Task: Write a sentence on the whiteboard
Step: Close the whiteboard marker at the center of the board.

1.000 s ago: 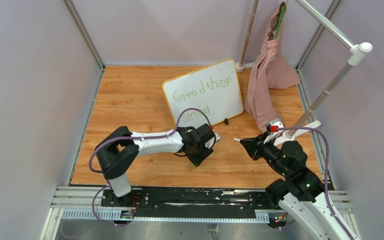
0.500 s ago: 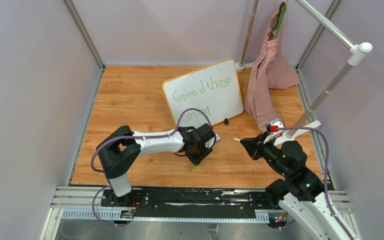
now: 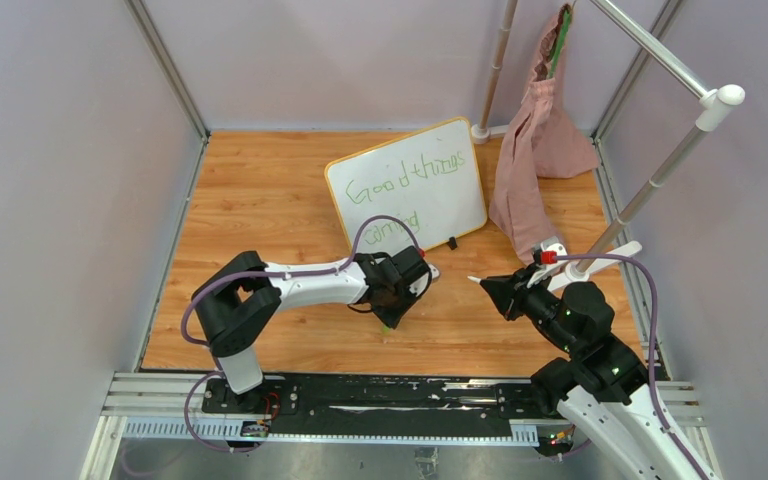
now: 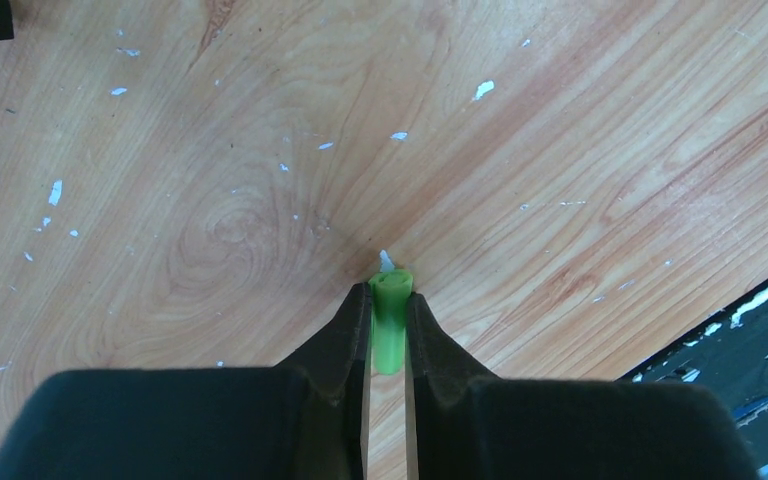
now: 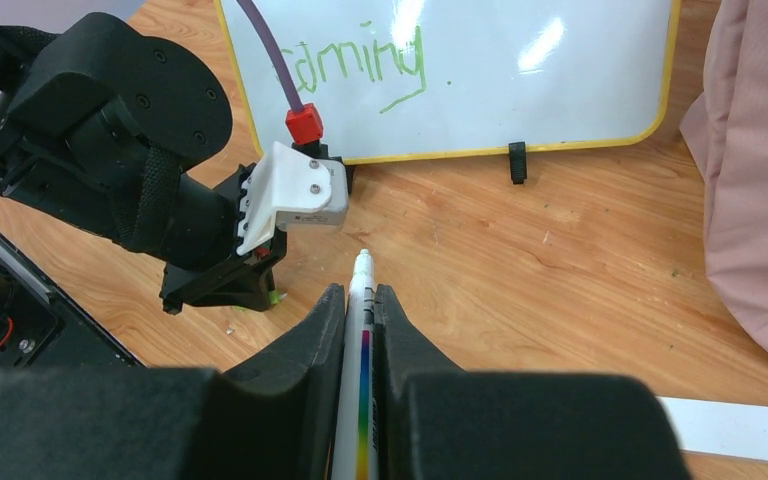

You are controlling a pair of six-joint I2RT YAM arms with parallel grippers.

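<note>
The whiteboard [image 3: 406,185] stands tilted at the back centre, with "Good things" and "coming" in green ink; its lower part shows in the right wrist view [image 5: 520,60]. My left gripper [image 3: 392,318] points down at the wooden table in front of the board, shut on a small green marker cap [image 4: 390,320], whose end is close to the wood. My right gripper [image 3: 490,288] is shut on a white marker [image 5: 362,300] with a rainbow stripe. The marker's tip [image 3: 473,279] points left toward the left gripper [image 5: 230,285], a short gap away.
A pink cloth bag [image 3: 535,150] hangs from a white pole rack [image 3: 660,170] at the back right, right of the board. The rack's white foot [image 3: 600,262] lies by my right wrist. A black metal rail [image 3: 380,395] runs along the near edge. Grey walls enclose the table.
My left gripper has closed on the green cap. The right arm and the whiteboard have not moved.
</note>
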